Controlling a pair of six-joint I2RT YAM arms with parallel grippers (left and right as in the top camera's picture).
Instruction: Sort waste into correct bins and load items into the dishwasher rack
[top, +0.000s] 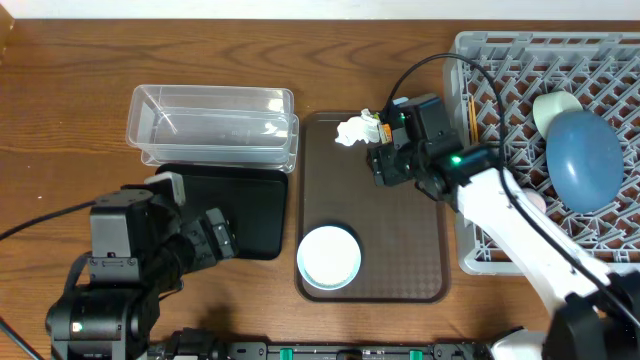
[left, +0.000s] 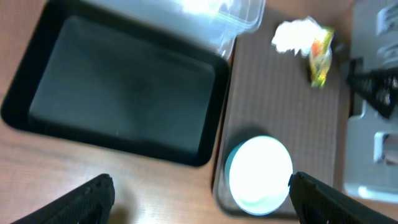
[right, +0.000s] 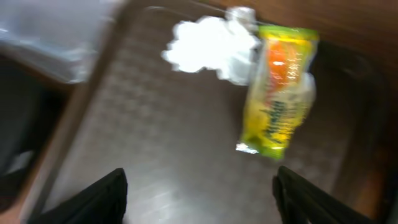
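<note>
Our left claw (left: 200, 180) stood wide and empty. The black tray (left: 118, 93) lay ahead of it on the left of its view, with the clear tub (left: 205, 15) beyond. A pale bowl (left: 260, 171) sat close by its right-hand finger on the brown serving tray (left: 280, 106). Our right claw (right: 200, 177) gaped wide too, holding nothing. Ahead of it lay the crumpled tissue (right: 208, 46), touched by the snack wrapper (right: 280, 102). Behind that claw sat the dishwasher rack (top: 540, 42), holding the dark-blue bowl (top: 583, 160).
</note>
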